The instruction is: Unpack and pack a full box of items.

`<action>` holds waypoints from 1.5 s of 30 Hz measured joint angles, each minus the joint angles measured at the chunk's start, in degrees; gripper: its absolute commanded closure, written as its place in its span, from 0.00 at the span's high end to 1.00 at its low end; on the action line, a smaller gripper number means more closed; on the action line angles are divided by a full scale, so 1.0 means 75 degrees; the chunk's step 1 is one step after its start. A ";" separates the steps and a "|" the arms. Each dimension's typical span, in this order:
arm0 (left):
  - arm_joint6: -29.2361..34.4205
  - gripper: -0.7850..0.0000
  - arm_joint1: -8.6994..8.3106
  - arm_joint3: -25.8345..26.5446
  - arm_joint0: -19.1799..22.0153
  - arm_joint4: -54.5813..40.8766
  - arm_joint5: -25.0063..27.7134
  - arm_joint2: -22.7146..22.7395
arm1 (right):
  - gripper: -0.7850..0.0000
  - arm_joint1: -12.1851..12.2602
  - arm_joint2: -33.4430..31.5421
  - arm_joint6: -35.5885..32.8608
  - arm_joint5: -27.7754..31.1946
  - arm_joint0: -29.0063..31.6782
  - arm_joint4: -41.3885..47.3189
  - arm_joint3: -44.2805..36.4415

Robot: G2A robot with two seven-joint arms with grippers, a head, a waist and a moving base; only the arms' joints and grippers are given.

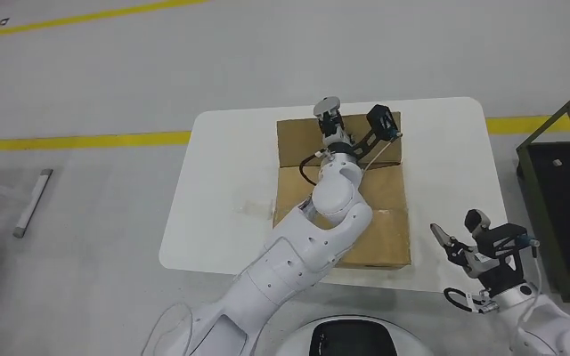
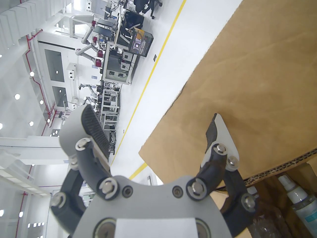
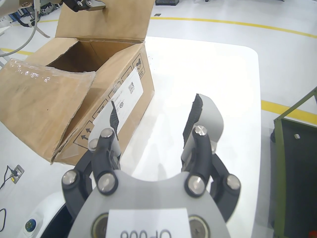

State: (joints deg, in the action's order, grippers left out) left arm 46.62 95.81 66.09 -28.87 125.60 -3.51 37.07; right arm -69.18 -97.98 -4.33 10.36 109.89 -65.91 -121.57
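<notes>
- Table (image 1: 223,187): white, rounded corners; bare top lies under the right fingers.
- Box (image 1: 385,238): brown cardboard, mid-table, top open; its labelled side is near the right fingers, not touching them.
- Near flap (image 3: 42,95): taped and tilted outward, well apart from both sets of fingers.
- Far flap (image 3: 116,13): upright; its free edge runs between the left fingers.
- Left gripper (image 2: 151,114): fingers spread wide, clamped on nothing; one fingertip meets the far flap at its top edge, the other hangs in air past the edge.
- Bottle (image 2: 294,194): white sprayer, inside the box, well below the left finger that is on the flap.
- Right gripper (image 3: 154,101): fingers apart, nothing between them.
- Cart (image 3: 294,162): green frame, off the table, on the far side of the right fingers from the box.
</notes>
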 measured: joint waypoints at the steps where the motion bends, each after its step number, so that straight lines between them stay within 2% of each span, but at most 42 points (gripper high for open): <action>1: 0.0017 1.00 0.0022 -0.0060 0.0007 0.0025 0.0030 0.0013 | 0.80 -0.0001 -0.0001 -0.0002 0.0006 -0.0012 0.0001 0.0011; 9: 0.0056 1.00 0.0184 -0.0343 0.0008 0.0116 0.0372 0.0197 | 0.86 -0.0003 0.0001 -0.0062 0.0075 -0.0121 0.0018 0.0081; 23: -0.0034 1.00 0.0307 -0.0403 -0.0237 0.0569 0.0648 0.0599 | 0.89 -0.0009 -0.0043 -0.0144 0.0135 -0.0211 0.0083 0.0101; 28: -0.0097 1.00 0.0321 0.0158 -0.0438 0.0471 0.0821 0.0866 | 0.89 -0.0015 -0.0162 -0.0086 0.0138 -0.0188 0.0280 0.0084; 32: -0.0048 1.00 0.0236 0.1070 -0.0783 0.0325 0.1145 0.1334 | 0.86 -0.0023 -0.0429 0.0152 0.0133 -0.0097 0.0524 0.0062; 36: -0.0059 1.00 0.0113 0.2416 -0.1358 -0.0016 0.1476 0.2006 | 0.76 -0.0040 -0.0742 0.0779 0.0462 0.0022 0.1174 0.0040; 38: -0.0076 1.00 0.0056 0.3006 -0.1641 -0.0185 0.1723 0.2296 | 0.61 -0.0031 -0.0838 0.0901 0.0744 0.0047 0.1250 0.0034; 39: -0.0084 1.00 0.0010 0.3381 -0.1829 -0.0188 0.1939 0.2469 | 0.48 -0.0022 -0.0885 0.0925 0.0945 0.0048 0.1249 0.0020; 40: -0.0112 1.00 -0.0027 0.3653 -0.1973 -0.0129 0.2111 0.2587 | 0.41 -0.0012 -0.0904 0.0912 0.1115 0.0046 0.1241 0.0007; 41: -0.0145 1.00 -0.0060 0.3920 -0.2137 -0.0104 0.2276 0.2713 | 0.21 0.0000 -0.0918 0.0853 0.1301 0.0042 0.1207 -0.0007; 42: -0.0140 1.00 -0.0095 0.4276 -0.2373 -0.0240 0.2491 0.2906 | 0.05 0.0019 -0.0929 0.0716 0.1554 0.0025 0.1143 -0.0021; 43: -0.0099 1.00 -0.0118 0.4549 -0.2546 -0.0450 0.2647 0.3062 | 0.00 0.0034 -0.0932 0.0608 0.1739 -0.0001 0.1118 -0.0029; 45: 0.0007 1.00 -0.0174 0.5141 -0.2913 -0.0873 0.3023 0.3405 | 0.00 0.0058 -0.0939 0.0495 0.2129 -0.0089 0.1205 -0.0040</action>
State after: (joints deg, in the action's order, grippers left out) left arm 46.68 94.51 104.65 -50.72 119.05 19.17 62.61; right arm -68.75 -105.02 -0.61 26.32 109.22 -56.87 -121.87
